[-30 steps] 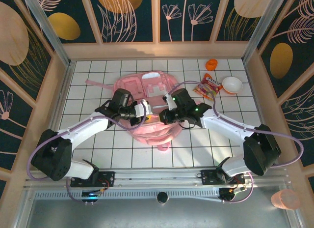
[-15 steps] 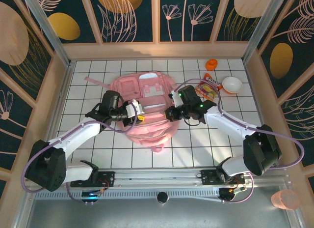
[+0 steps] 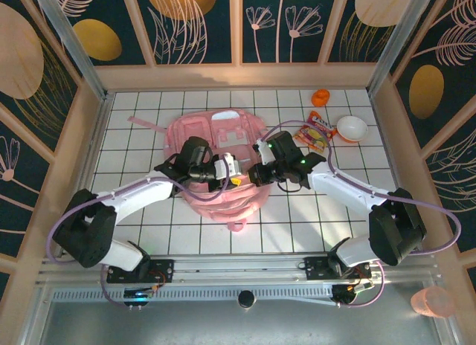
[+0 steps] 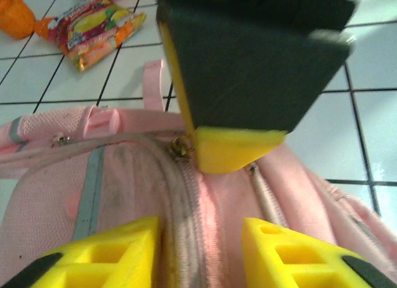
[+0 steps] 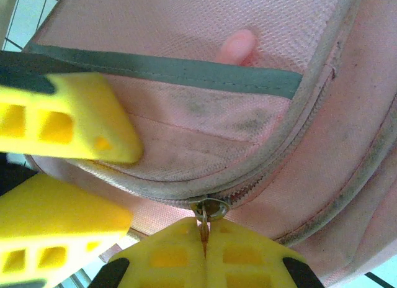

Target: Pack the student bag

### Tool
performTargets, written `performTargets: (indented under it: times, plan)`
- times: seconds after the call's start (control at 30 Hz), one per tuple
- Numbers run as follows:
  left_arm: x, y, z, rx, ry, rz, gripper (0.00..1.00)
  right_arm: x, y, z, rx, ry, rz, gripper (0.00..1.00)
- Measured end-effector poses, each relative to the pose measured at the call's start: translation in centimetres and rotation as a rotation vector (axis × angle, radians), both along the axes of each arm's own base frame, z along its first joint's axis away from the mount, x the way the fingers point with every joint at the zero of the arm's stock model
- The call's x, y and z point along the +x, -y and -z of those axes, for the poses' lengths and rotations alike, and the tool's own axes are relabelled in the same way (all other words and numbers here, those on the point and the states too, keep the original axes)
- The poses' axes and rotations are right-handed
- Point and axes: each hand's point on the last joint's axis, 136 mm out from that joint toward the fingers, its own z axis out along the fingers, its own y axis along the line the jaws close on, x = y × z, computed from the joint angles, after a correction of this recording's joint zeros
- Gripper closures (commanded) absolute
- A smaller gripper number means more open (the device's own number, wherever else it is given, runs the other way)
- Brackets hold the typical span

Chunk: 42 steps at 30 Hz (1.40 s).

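Pink, soft cloth is what both arms are working on: the student bag (image 3: 223, 202) lies flat in the middle of the white tiled table (image 3: 297, 218), its near end slumped towards the arm bases and its far end, with the white patch (image 3: 232, 129), pointing away. Over its near half the two pincers meet almost nose to nose. The right gripper (image 5: 205, 239) is closed on the small metal zip pull (image 5: 209, 210), yellow fingertips pressed together with the tab between them. Just beside it the left gripper (image 4: 200, 247) hangs with its fingers parted, one on each side of the grey zip track (image 4: 180, 198), holding nothing that I can make out. The bag looks light and limp, with no stiffness of its own. I would expect the fabric to bunch and drag along with the slider unless it is pinched next to the zip, so the seam ridge beside the track is the sensible hold for the free pincer. The pull is the only firm handle for the zip itself. The weave should grip well, and nothing about it seems fragile. A thin strap (image 3: 141, 123) trails off the far left corner. Beyond the bag, well apart at the far right, lie a snack packet (image 3: 315, 131), a white bowl (image 3: 352, 127) and a small orange object (image 3: 320, 97), presumably waiting to go in.
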Motion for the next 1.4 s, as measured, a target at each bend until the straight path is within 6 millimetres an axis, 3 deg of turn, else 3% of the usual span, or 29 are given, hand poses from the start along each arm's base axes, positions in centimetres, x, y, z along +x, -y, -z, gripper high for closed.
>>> performTargets:
  times: [0.1, 0.17, 0.5, 0.83, 0.9, 0.93, 1.03, 1.13, 1.27, 1.4]
  plan:
    - [0.3, -0.1, 0.3, 0.014, 0.013, -0.007, 0.93, 0.3, 0.3, 0.0, 0.002, -0.004, 0.01, 1.0]
    - [0.5, -0.1, 0.1, 0.015, 0.024, -0.008, 1.0, 0.6, 0.7, -0.1, 0.01, -0.011, 0.02, 1.0]
    - [-0.4, 0.2, -1.2, -0.01, 0.07, 0.043, 1.0, 2.7, 3.6, 0.2, 0.015, -0.009, 0.02, 1.0]
    - [-0.9, -0.1, -1.5, -0.018, 0.099, 0.098, 1.0, 4.3, 3.1, 0.2, 0.052, -0.034, -0.039, 1.0]
    - [-0.9, -0.1, -1.4, -0.017, 0.1, 0.098, 0.94, 4.3, 3.1, 0.5, 0.052, -0.042, -0.039, 1.0]
    - [-0.9, -0.2, -1.5, -0.022, 0.101, 0.091, 0.85, 4.3, 3.1, 0.5, 0.052, -0.042, -0.038, 0.95]
    - [-1.3, -1.0, -1.9, -0.065, 0.075, 0.061, 0.49, 5.1, 3.6, 0.4, 0.04, -0.017, 0.005, 0.64]
    - [-1.7, -2.1, -3.4, -0.123, 0.028, 0.0, 0.33, 7.1, 6.2, 0.1, 0.006, 0.031, 0.124, 0.53]
    - [-0.9, -3.1, -6.7, -0.207, 0.001, -0.132, 0.3, 7.9, 8.0, -3.3, 0.019, 0.118, 0.23, 0.58]
    - [0.0, -4.4, -9.7, -0.293, -0.021, -0.288, 0.32, 7.0, 6.8, -8.1, 0.119, 0.209, 0.25, 0.71]
